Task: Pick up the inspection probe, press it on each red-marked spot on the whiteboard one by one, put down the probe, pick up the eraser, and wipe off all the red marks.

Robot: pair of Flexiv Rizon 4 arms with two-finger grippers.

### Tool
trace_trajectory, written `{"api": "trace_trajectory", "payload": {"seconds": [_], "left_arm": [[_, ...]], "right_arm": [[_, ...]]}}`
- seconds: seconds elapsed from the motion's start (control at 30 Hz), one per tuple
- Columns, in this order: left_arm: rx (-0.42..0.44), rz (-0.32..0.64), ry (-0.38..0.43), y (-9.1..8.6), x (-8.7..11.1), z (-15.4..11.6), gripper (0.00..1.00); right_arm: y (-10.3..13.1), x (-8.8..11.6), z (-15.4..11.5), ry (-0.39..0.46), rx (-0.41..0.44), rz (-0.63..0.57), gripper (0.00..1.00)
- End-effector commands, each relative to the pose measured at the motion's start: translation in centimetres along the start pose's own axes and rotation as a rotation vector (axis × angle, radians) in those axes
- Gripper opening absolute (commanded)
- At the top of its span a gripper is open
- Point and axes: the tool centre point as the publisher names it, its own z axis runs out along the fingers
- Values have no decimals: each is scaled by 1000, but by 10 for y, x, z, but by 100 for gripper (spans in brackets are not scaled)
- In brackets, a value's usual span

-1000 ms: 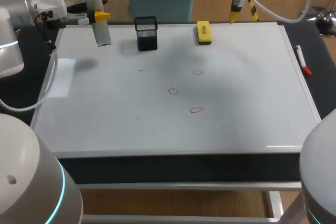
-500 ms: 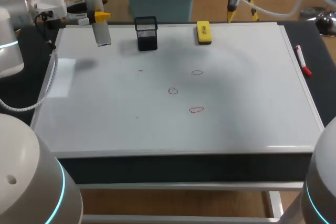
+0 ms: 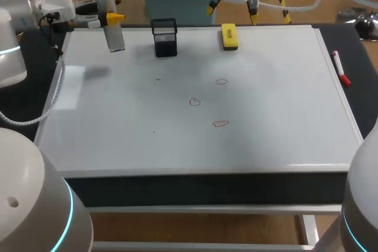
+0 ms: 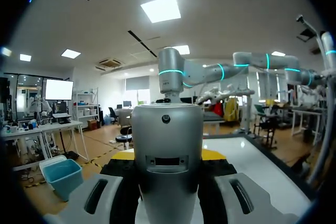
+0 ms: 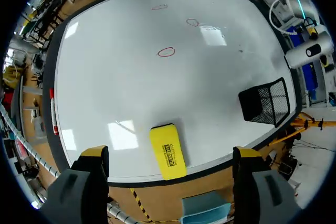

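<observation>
White rounded arms (image 3: 23, 205) with cyan rings (image 3: 70, 208) (grey fingers (image 5: 84, 184), yellow-tipped) and white cables (image 3: 56, 91).

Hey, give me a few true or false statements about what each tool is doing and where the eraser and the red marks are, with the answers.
1. The left tool holds the inspection probe. True.
2. The eraser lies inside the mesh basket. False: it lies on the whiteboard, beside the basket and apart from it.
3. Three red marks are on the whiteboard. True.
4. The right tool is shut on the eraser. False: it is open and hovers over the eraser without touching it.
</observation>
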Motion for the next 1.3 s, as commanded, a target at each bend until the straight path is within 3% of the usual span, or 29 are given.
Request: {"api": "trace_trajectory", "payload": {"seconds": [0.03, 0.7, 1.3], "left_arm": [[1, 2, -2, -1, 0, 0, 0], [1, 2, -2, -1, 0, 0, 0], [1, 2, -2, -1, 0, 0, 0]], "right_arm": [[-5, -1, 3, 115, -11, -36, 100], [-15, 0, 46, 43, -96, -173, 100], [-24, 8, 66, 56, -126, -184, 100]]}}
